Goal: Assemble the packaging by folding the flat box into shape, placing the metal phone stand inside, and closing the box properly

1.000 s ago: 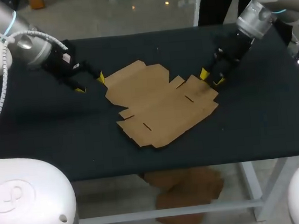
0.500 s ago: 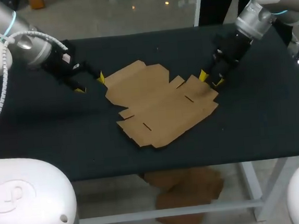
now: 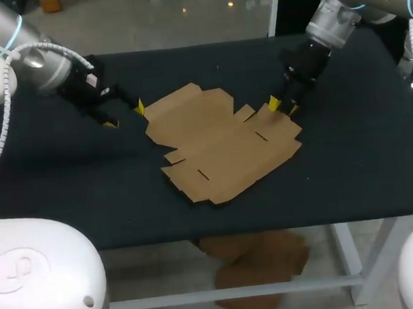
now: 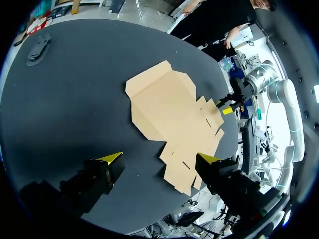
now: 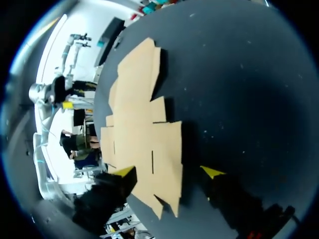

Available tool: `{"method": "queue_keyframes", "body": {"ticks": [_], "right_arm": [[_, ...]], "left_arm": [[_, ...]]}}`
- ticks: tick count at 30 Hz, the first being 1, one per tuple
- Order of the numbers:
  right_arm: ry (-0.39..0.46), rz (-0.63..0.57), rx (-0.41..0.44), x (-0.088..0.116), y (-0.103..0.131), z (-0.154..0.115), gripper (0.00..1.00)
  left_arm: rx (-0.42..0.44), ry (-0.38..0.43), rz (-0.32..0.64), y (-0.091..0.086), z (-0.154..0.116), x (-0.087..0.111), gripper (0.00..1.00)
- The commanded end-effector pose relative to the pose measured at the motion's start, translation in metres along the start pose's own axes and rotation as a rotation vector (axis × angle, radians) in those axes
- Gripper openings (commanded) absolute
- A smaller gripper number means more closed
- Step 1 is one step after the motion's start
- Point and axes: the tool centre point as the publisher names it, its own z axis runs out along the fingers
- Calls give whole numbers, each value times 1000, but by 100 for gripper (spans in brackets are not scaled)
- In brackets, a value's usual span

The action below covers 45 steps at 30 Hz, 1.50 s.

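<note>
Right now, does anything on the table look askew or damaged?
Nothing damaged. The box lies flat, skewed to the edges of the table. Both are open: the left gripper beside it, the right gripper over its edge.

The counter is showing a dark, matte top, resting on pale metal legs with a rail running along the near side. A brown cardboard box is lying on it, fully unfolded and flat against the top, around the middle. Its flaps are spreading out on every side, with the long body running from far left to near right and two short slots showing in its panels. A small grey object is lying well apart from the box, close to the counter's far left edge.
</note>
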Motion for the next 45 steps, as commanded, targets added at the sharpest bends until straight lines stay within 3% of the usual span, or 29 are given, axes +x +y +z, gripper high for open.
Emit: {"method": "queue_keyframes", "body": {"ticks": [1, 10, 13, 14, 15, 26, 45], "right_arm": [[50, -7, 196, -5, 9, 6, 58], [41, -17, 268, -2, 6, 27, 41], [45, -3, 260, -2, 4, 30, 20], [53, -2, 250, -2, 3, 31, 3], [63, 4, 229, -2, 2, 31, 0], [161, 101, -38, 11, -21, 24, 0], [138, 270, -366, 44, -40, 30, 0]], "left_arm": [[0, -3, 0, 0, 0, 1, 100], [0, -3, 0, 0, 0, 1, 100], [0, -3, 0, 0, 0, 1, 100], [0, -3, 0, 0, 0, 1, 100], [0, -3, 0, 0, 0, 1, 100], [0, -3, 0, 0, 0, 1, 100], [0, -3, 0, 0, 0, 1, 100]]}}
